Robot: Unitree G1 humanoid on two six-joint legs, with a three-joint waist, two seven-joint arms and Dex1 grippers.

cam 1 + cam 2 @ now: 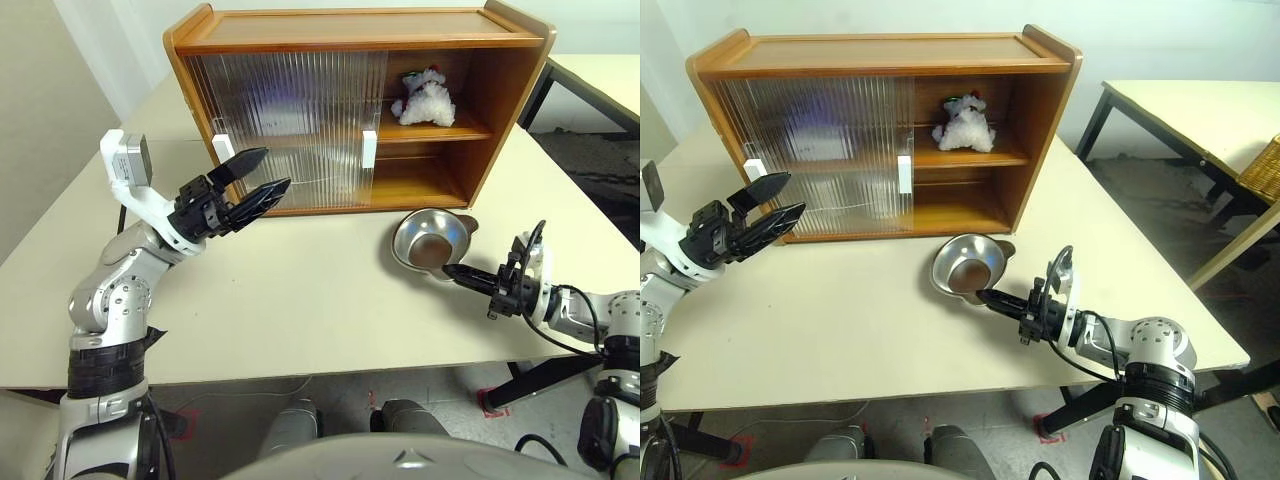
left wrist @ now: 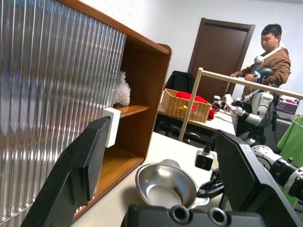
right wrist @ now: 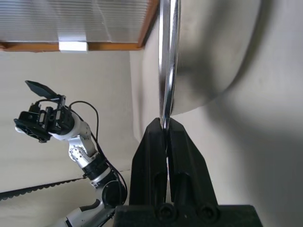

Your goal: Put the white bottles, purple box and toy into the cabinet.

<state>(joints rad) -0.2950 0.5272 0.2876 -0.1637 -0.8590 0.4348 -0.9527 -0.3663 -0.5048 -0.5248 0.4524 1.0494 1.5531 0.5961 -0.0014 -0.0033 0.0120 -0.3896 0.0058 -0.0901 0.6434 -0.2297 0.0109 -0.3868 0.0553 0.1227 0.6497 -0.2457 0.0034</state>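
My right gripper reaches low over the pale cream tabletop, its two black fingers pinched together on the thin rim of a round shiny steel bowl. My right wrist view confirms it: the bowl's edge runs straight down into the clenched fingertips. Inside the bowl I see nothing but a dark reflection.

My left gripper is raised above the tabletop on the left, fingers spread apart and holding nothing, pointing rightward across the cabinet's front.

Behind both stands the large wooden two-shelf cabinet. Its ribbed translucent sliding doors cover the left part, and the right part stands open. On the upper shelf of that open side sits the small white plush snowman toy, with a green-and-red hat. I see nothing on the lower shelf of the open side. Through the ribbed doors I can make out only blurred shapes, so I cannot tell what lies behind them.

My left wrist view shows, well beyond the tabletop, a woven wicker basket holding something red on another table, and a person in a brown jacket standing near a dark door.
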